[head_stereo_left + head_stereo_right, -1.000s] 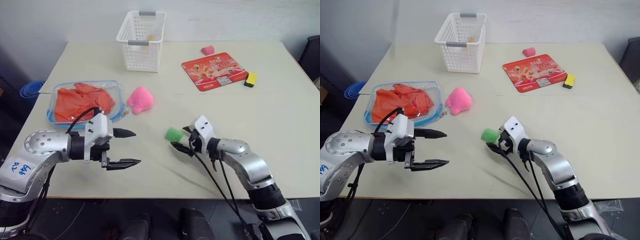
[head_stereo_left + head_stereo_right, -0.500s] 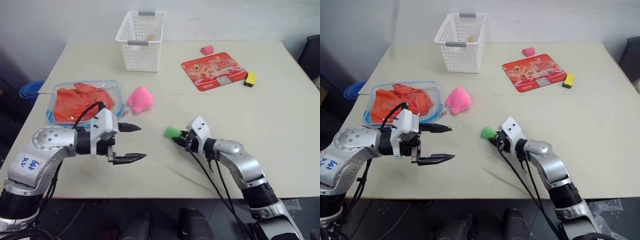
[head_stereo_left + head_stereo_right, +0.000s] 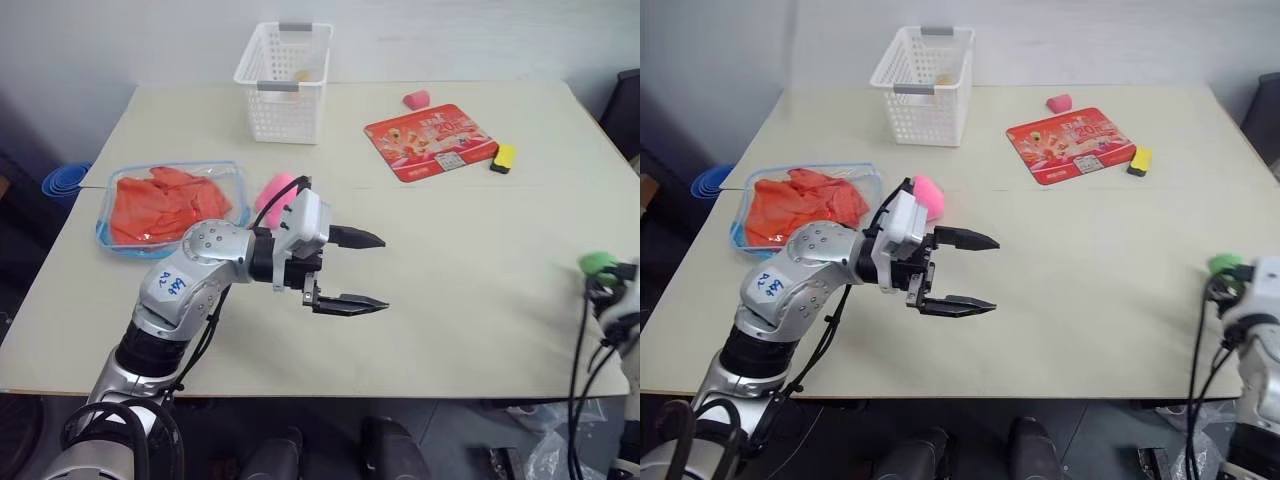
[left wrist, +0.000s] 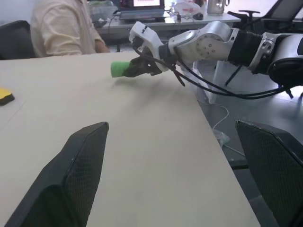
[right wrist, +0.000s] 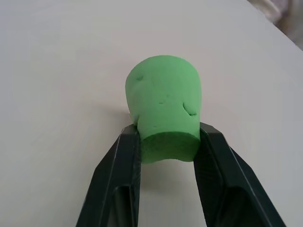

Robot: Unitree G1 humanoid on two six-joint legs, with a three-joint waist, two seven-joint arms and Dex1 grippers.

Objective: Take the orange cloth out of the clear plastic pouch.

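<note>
- Beige table (image 3: 480, 250), pale wall behind; seated person in a light shirt (image 4: 61, 26) visible past the far edge in the left wrist view.
- White basket (image 3: 283, 68) at the back; red printed packet (image 3: 430, 140) beside a small pink piece (image 3: 416, 98) and a yellow block (image 3: 504, 156).
- Clear plastic pouch (image 3: 228, 178), blue-edged, flat at the table's left edge, untouched.
- Orange cloth (image 3: 160, 205) crumpled inside that pouch, not yet out.
- Pink plush lump (image 3: 275, 187) just beside the pouch, partly hidden behind the left arm.
- Left gripper (image 3: 365, 270): jaws wide apart, empty, pointing level toward the right; swung rightward over the table middle within the last second, now away from the pouch.
- Right gripper (image 5: 165, 142): jaws clamped on a green plug (image 5: 164, 111); carried from the table centre out to the right edge.
- Reading: green plug cleared aside; extraction not begun; left gripper likely needs to turn back toward the pouch.
</note>
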